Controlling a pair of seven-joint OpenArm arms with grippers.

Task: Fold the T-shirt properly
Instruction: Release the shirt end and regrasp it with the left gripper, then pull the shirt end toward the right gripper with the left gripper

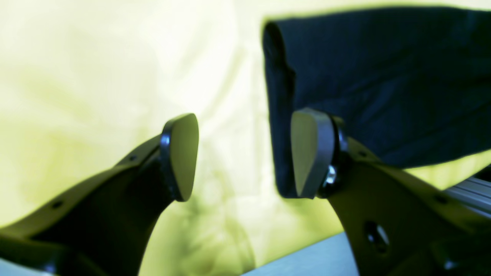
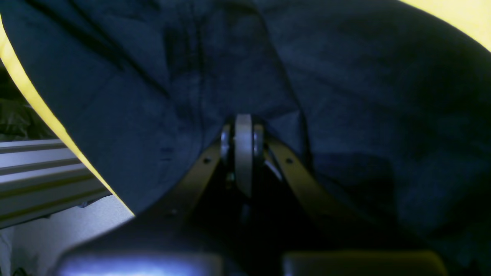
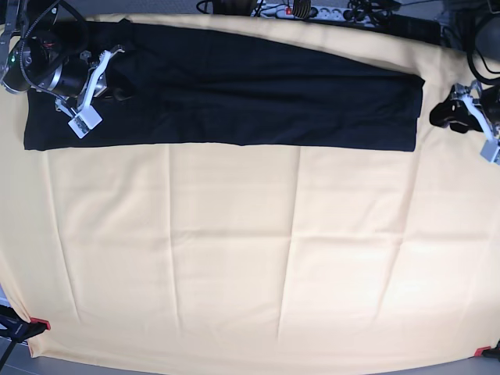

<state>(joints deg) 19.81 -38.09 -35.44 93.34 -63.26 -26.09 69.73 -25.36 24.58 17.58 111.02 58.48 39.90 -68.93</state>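
The black T-shirt (image 3: 226,86) lies folded into a long flat strip across the far part of the yellow tablecloth (image 3: 250,258). At the strip's left end my right gripper (image 3: 116,90) hovers above it. In the right wrist view the right gripper (image 2: 243,126) is shut, and creases in the T-shirt (image 2: 345,96) run in to its tip. My left gripper (image 3: 442,116) hovers just off the strip's right end. In the left wrist view the left gripper (image 1: 245,157) is open with only tablecloth between its pads, and the T-shirt's (image 1: 383,76) end edge lies beside the right-hand pad.
A power strip and cables (image 3: 312,11) line the table's far edge. An aluminium rail (image 2: 38,172) runs along that edge, behind the shirt. Red clamps (image 3: 39,323) hold the cloth's front corners.
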